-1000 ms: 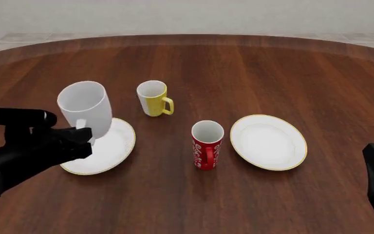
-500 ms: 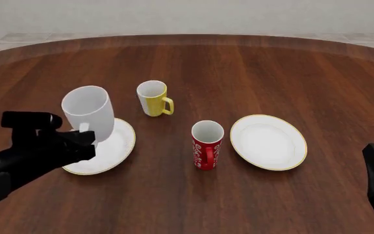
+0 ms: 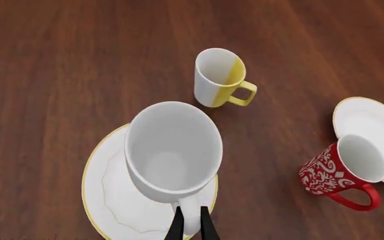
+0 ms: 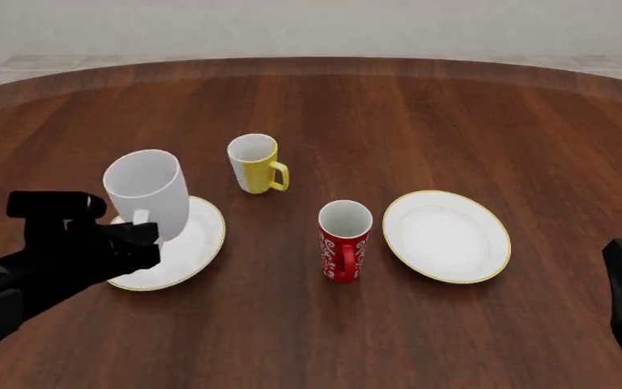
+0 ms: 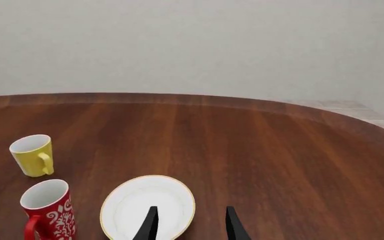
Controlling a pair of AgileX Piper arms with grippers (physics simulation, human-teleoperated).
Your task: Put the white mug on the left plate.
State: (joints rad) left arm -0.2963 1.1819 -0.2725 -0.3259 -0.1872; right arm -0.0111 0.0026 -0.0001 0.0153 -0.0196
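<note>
Glossy white mug (image 4: 146,193), handle pinched by left gripper (image 3: 192,226), over gold-rimmed left plate (image 4: 194,245).

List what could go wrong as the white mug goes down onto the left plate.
1. The white mug hangs tilted over the left plate; released like this, it might tip.
2. The left gripper pinches only the handle, so the mug could swing.
3. The mug sits toward the plate's near-left side, so it might land on the rim.

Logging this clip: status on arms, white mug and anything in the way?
Left gripper jaws shut on white mug handle, mug tilted over left plate. Right gripper open, idle. Yellow mug and red mug stand apart.
</note>
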